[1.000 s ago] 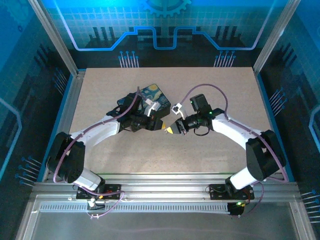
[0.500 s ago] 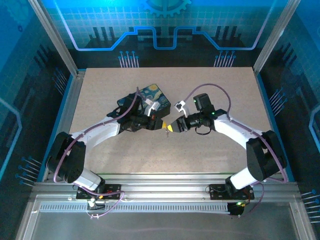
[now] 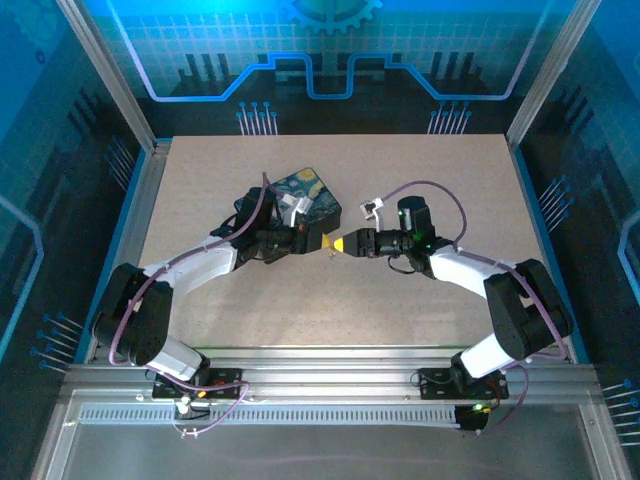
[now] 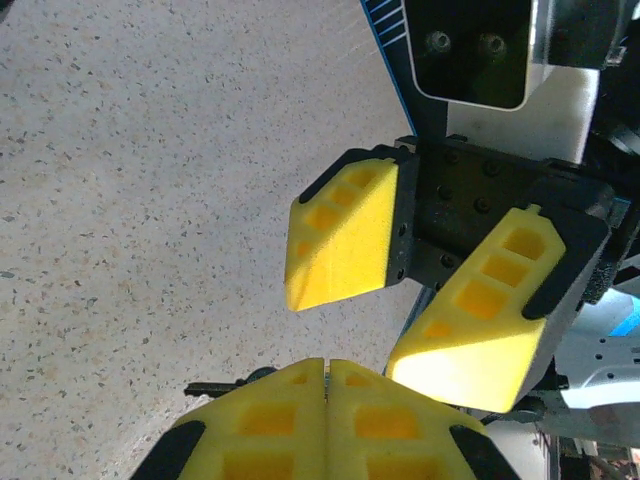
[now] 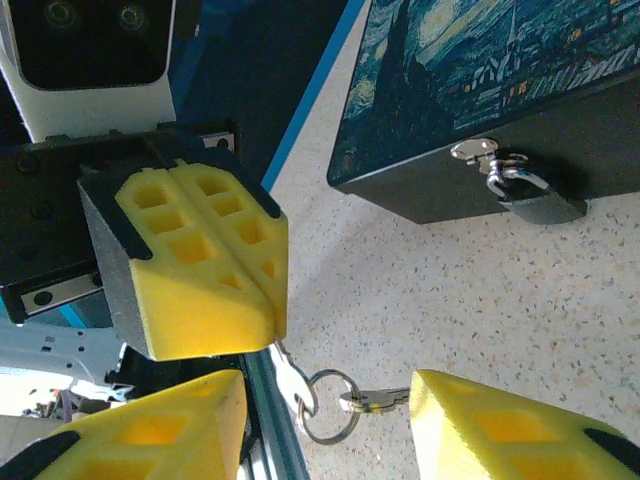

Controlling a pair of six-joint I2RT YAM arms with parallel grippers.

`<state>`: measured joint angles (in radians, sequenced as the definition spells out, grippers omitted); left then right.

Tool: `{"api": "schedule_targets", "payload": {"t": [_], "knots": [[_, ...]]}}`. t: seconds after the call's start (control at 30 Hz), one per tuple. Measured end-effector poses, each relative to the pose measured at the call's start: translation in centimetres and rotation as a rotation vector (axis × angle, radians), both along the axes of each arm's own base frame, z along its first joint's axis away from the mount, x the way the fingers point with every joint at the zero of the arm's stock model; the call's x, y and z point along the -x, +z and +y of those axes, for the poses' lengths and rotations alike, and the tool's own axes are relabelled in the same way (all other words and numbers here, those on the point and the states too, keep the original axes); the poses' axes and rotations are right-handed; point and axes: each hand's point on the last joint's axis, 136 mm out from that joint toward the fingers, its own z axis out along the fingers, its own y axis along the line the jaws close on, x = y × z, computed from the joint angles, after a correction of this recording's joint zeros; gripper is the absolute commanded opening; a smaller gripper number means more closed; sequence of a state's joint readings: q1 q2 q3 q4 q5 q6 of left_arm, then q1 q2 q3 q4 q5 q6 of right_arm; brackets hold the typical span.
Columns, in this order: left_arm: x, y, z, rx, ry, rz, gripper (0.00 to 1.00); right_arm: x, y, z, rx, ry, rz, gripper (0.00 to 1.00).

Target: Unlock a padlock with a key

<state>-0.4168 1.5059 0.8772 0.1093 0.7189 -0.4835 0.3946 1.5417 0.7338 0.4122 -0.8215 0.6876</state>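
Yellow foam pads of the left gripper [image 5: 272, 325] were pressed together on the key [image 5: 292, 380]; the end carrying the key ring [image 5: 322, 408] stuck out below them, with a second key [image 5: 375, 400] dangling from the ring; the right gripper [image 4: 342, 330] stood spread, nose to nose with the left, its fingers either side of the ring and apparently touching nothing.

By my reading little was done: the key was off the table [image 3: 420, 290] but not in the lock; the padlock [image 5: 528, 195] hung shut on the hasp [image 5: 475, 150] at the front wall of the painted tin [image 5: 450, 60], just beside the grippers; inserting, turning and freeing the shackle all remained, probably after a handover or regrip.

Room was tight between the two grippers; bare tabletop lay open in front of the padlock; the table's rails were well apart from the work.
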Motion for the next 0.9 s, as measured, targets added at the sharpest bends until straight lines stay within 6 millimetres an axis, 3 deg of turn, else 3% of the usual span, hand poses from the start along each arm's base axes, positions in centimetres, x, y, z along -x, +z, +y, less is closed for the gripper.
{"api": "schedule_targets", "payload": {"t": [0.9], "knots": [[-1.6,1.4,0.5,0.06,0.072,-0.011,0.0,-0.2,0.2,1.9,-0.063,0.008,0.034,0.32]]}}
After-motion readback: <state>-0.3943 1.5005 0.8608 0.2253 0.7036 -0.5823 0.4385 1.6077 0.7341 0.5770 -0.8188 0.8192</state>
